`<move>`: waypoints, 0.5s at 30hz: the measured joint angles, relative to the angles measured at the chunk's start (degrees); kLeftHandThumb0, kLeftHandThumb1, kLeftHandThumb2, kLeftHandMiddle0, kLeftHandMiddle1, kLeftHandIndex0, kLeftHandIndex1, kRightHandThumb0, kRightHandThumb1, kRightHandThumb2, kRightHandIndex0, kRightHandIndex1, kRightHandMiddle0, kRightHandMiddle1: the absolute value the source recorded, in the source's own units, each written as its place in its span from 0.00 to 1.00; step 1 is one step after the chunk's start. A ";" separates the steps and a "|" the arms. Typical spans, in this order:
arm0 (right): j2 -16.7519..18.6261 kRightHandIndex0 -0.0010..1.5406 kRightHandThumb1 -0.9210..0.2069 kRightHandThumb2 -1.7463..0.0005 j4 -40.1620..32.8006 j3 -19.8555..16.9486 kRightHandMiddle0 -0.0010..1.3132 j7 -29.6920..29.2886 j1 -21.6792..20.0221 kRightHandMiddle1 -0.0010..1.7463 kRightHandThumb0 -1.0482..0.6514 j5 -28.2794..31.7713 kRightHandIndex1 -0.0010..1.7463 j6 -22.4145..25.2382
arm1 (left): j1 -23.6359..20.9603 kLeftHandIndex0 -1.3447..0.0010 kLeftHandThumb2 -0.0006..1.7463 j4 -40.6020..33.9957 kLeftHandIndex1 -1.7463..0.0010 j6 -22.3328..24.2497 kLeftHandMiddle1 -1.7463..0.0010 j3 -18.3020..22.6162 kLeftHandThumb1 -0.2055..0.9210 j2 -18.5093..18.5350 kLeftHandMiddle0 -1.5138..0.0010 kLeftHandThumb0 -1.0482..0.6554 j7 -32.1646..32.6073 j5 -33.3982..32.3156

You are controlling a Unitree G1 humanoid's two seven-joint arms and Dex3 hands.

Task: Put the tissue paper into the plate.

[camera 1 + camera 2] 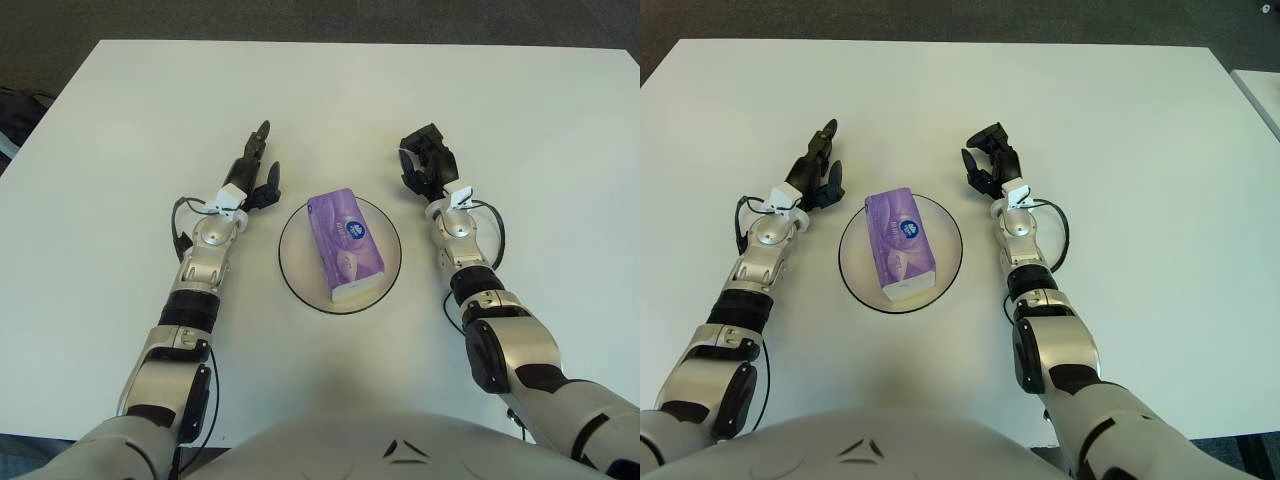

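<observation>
The left hand [255, 172] shows left of centre, fingers spread wide and holding nothing. At the centre, the round plate [296, 265] with a dark rim contains the purple rectangular tissue pack [345, 244]. The right hand [426, 164], right of centre, holds nothing, fingers loosely curved.

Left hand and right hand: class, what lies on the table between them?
Between the left hand and the right hand sits the plate with the purple tissue paper pack lying in it, clear in both eye views.
</observation>
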 measured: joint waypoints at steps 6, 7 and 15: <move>-0.20 0.19 0.00 0.73 0.00 0.14 0.17 0.00 0.04 0.98 0.41 -0.05 0.56 -0.01 | 2.34 1.00 0.52 -2.23 0.86 -0.44 1.00 0.22 1.00 -0.70 0.99 0.13 2.69 0.22; -0.22 0.19 0.00 0.73 0.00 0.14 0.17 0.00 0.06 0.98 0.41 -0.05 0.56 -0.01 | 2.64 1.00 0.52 -2.52 0.86 -0.51 1.00 0.29 1.00 -0.80 0.99 0.13 3.07 0.24; -0.45 0.19 0.00 0.72 -0.01 0.04 0.16 0.06 0.13 0.98 0.41 0.00 0.56 -0.01 | 5.08 1.00 0.51 -4.03 0.78 -2.06 0.99 1.12 1.00 -2.63 0.95 0.16 7.22 0.32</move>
